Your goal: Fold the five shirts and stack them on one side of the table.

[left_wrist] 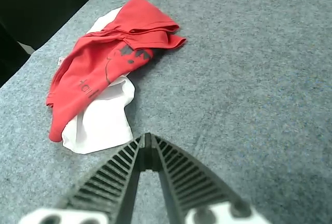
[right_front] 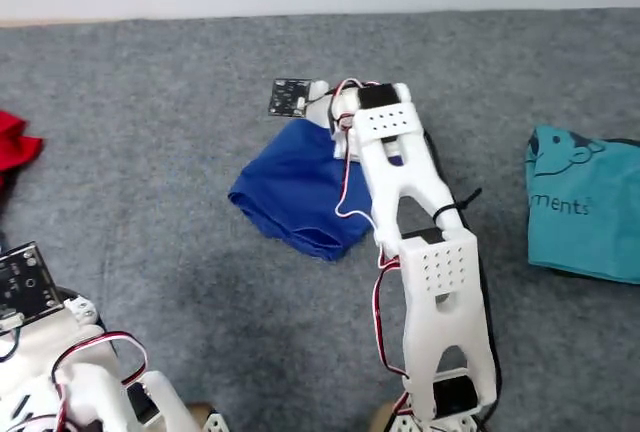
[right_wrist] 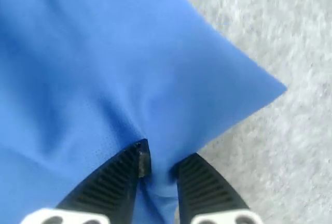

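Two grippers, quick notes: right gripper (right_wrist: 158, 164) almost closed, pinching fold of blue shirt (right_wrist: 104, 53), bunched up mid table (right_front: 150, 102); left gripper (left_wrist: 148, 142) pressed together, holding nothing, over bare table near red shirt (left_wrist: 104, 63) with dark print, crumpled on top of white shirt (left_wrist: 104, 123); teal shirt (right_front: 585, 202) lying flat, well apart from blue.

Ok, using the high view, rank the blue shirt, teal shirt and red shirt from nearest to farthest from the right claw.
1. blue shirt, in the middle, pinched in the right claw.
2. teal shirt, out on the right side.
3. red shirt, off at the far left.
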Robot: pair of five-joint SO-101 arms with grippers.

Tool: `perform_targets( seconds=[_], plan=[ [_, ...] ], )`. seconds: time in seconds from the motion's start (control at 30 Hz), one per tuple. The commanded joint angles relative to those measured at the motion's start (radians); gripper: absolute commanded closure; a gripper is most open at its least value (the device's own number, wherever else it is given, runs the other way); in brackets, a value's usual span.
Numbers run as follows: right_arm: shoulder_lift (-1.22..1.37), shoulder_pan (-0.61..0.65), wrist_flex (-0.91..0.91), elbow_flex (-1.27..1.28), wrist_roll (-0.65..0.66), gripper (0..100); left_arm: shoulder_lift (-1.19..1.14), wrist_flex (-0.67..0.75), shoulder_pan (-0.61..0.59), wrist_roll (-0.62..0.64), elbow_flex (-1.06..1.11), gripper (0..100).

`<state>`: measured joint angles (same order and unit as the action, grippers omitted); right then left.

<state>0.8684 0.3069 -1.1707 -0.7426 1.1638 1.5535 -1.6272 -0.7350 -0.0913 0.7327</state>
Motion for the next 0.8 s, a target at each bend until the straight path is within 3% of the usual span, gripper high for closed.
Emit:
perform_targets(
  seconds=[0.0, 0.13, 0.37, 0.77],
  plan=[
    [-0.062, 0.015, 0.027, -0.020, -0.078, 88.2, 0.006, -0.006, 0.000, -0.009, -0.002, 100],
    [-0.136, 0.015, 0.033, -0.020, -0.290, 77.5, 0.006, -0.006, 0.000, -0.009, -0.002, 100],
    [-0.236, 0.012, 0.007, -0.020, -0.562, 74.7, 0.006, -0.006, 0.002, -0.009, -0.002, 100],
    [-0.409, -0.030, -0.335, -0.020, -0.944, 74.9, 0.006, -0.006, 0.002, -0.009, -0.007, 100]
  ],
)
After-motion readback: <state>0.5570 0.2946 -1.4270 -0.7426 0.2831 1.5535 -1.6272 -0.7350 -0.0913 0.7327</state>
